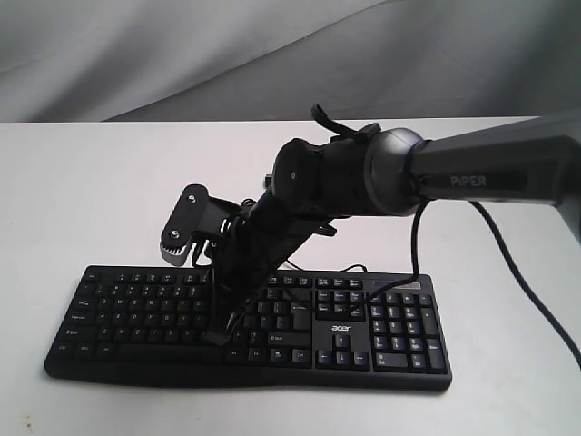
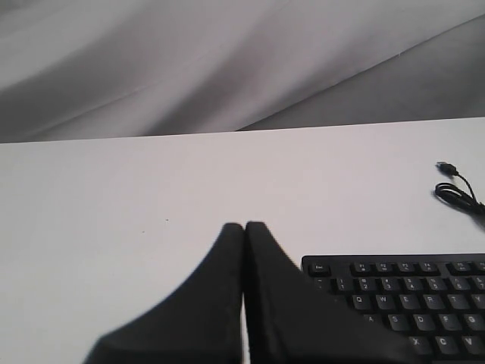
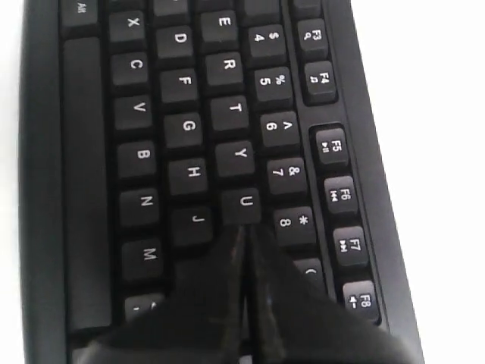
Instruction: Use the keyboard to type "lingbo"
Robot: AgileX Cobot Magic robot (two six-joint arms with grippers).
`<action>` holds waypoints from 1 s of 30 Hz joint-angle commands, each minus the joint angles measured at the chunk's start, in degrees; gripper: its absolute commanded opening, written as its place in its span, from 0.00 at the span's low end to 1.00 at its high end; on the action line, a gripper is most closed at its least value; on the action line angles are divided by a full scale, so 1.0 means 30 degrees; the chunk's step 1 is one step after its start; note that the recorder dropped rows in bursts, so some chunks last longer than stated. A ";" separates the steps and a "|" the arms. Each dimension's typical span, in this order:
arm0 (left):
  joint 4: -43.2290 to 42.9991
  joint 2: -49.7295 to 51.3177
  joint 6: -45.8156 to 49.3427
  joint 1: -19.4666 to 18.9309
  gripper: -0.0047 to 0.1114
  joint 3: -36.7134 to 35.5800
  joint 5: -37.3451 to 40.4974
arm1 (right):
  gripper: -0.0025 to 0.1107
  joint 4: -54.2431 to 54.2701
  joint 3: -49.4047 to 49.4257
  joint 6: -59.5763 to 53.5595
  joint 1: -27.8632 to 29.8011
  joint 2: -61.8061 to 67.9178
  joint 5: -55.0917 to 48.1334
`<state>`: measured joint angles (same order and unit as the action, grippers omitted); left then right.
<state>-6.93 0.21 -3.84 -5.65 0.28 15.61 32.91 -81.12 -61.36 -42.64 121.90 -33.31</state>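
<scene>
Your keyboard (image 1: 245,327) lies flat on the white counter (image 1: 91,182), its cable (image 2: 458,189) trailing off its back edge. It looks like rigid but light plastic, likely to skid if shoved sideways. Don't grasp it; press straight down on one keycap's centre. Your right fingers (image 3: 223,262) are pressed together and hold nothing, tips low just past the U key (image 3: 244,203), probably at I. Your left fingers (image 2: 220,262), also closed and empty, are held well above the counter, pointing nearly level.
</scene>
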 commanded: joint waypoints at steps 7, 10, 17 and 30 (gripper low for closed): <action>0.0072 -0.0071 -0.0040 -0.0019 0.04 -0.0093 -0.0135 | 0.02 0.0298 -0.0104 0.0005 -0.0070 0.0101 0.0764; 0.0072 -0.0071 -0.0040 -0.0019 0.04 -0.0093 -0.0135 | 0.02 0.0390 -0.0104 0.0005 -0.0070 0.0144 0.0840; 0.0072 -0.0071 -0.0040 -0.0019 0.04 -0.0093 -0.0135 | 0.02 0.0729 -0.0104 -0.0194 -0.0070 0.0173 0.0879; 0.0072 -0.0071 -0.0040 -0.0019 0.04 -0.0093 -0.0135 | 0.02 0.0898 -0.0104 -0.0235 -0.0070 0.0557 0.0808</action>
<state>-6.93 0.21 -3.84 -5.65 0.28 15.61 35.00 -81.12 -61.63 -42.64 122.82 -31.00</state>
